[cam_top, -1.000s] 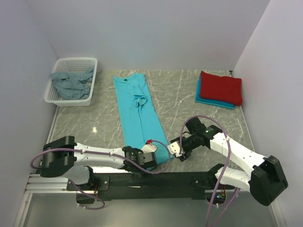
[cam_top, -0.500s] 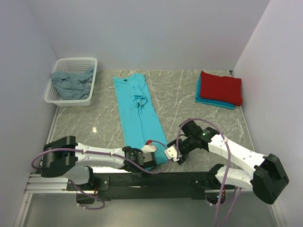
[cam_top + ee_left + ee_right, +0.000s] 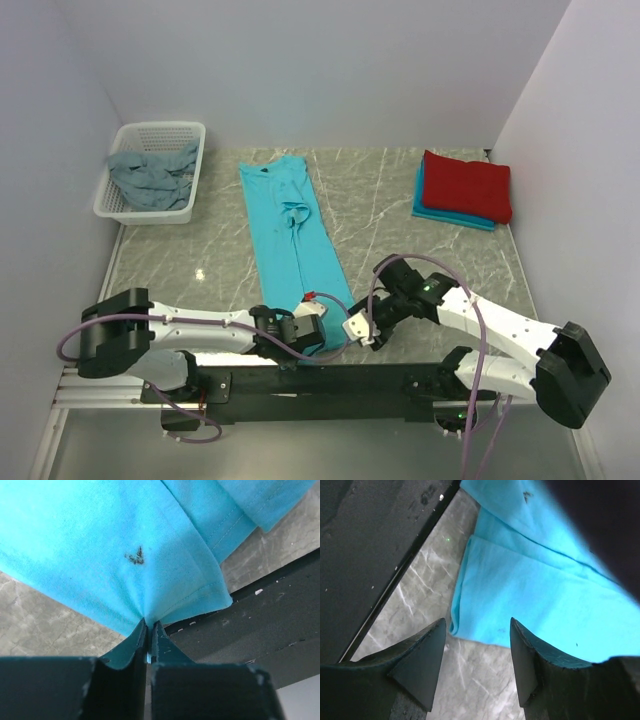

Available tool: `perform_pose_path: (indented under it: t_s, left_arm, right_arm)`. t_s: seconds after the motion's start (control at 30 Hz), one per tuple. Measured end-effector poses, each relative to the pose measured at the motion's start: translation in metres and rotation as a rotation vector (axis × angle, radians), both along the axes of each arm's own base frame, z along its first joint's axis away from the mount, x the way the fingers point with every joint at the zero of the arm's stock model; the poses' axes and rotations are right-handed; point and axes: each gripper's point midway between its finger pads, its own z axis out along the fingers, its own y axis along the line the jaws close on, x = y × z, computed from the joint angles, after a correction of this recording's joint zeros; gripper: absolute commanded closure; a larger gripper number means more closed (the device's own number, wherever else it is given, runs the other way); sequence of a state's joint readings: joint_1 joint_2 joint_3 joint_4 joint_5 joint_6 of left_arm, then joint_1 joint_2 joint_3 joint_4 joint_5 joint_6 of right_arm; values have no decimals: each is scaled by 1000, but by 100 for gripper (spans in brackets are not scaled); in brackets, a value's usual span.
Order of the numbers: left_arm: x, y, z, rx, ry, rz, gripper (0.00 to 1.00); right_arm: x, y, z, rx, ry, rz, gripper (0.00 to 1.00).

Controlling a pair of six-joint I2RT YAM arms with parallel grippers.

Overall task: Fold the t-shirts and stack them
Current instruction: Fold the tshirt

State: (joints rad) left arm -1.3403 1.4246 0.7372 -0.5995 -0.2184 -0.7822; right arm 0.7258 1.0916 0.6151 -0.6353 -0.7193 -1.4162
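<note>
Right pincer [image 3: 356,329] has slid left – now just beside the turquoise t-shirt [image 3: 290,235] near corner; left pincer [image 3: 148,629] has closed, hem pinched.

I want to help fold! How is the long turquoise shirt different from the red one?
The turquoise shirt lies in a long strip; the red shirt is folded into a rectangle. The turquoise shirt's near edge is pinched in the jaws of the left gripper; the red shirt sits untouched on a folded blue shirt. Both are plain cloth.

Matt cloth t-shirt [image 3: 290,235]; seemingly polished table [image 3: 380,200]
</note>
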Motion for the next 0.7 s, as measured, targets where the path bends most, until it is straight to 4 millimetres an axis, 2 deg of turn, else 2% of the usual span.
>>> perform_pose_path:
  t_s: [0.47,0.7]
  left_arm:
    - [-4,4,10,-105,37,-3,99]
    - [-3,3,14,-128,43,1,99]
  right_arm:
    - [-6,21,-25,-79,-80,42,42]
    - [-7,20,-38,-144,-115,63,42]
